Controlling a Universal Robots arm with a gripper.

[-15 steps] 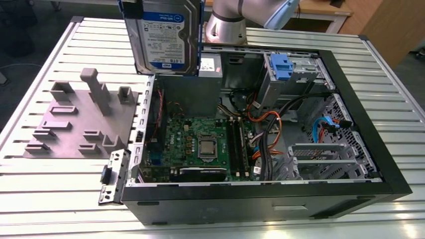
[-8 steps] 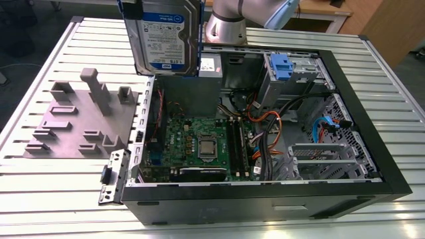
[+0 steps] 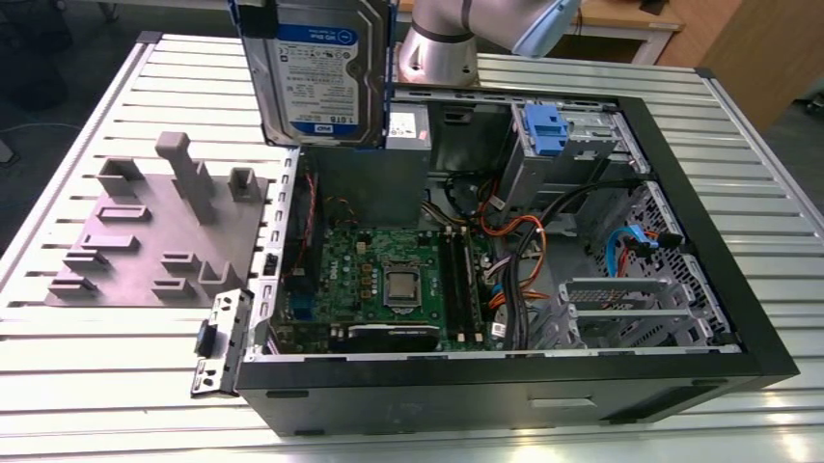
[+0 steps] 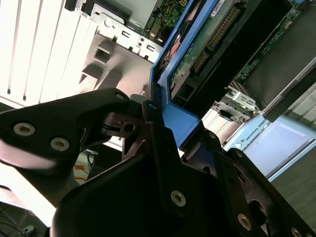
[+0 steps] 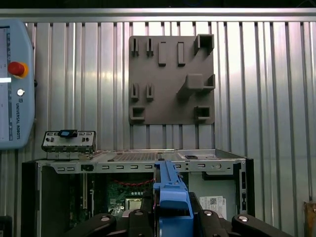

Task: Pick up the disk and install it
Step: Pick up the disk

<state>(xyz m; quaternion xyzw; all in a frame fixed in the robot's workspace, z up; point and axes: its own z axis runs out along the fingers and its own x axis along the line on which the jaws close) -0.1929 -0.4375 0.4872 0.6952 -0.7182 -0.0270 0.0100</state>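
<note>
- A ribbed, silver slatted table (image 3: pixel 77 386) spans the brightly lit workspace.
- A wooden cabinet (image 3: pixel 754 53) stands at the exterior view's right.
- Dark floor (image 3: pixel 26 164) borders its left.

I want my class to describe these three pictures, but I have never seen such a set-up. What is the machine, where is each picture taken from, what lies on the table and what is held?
The machine is a robot arm with two fingers at its end. The exterior view comes from a camera off the arm, looking down on a slatted metal table. On it lie an open computer case, its circuit board showing, and, on the exterior view's left, a grey plate with raised blocks. Both wrist views come from cameras riding on the arm. The fingers are shut on the disk, a hard drive in a blue frame, held in the air over the case. It is not yet in the case.
</note>
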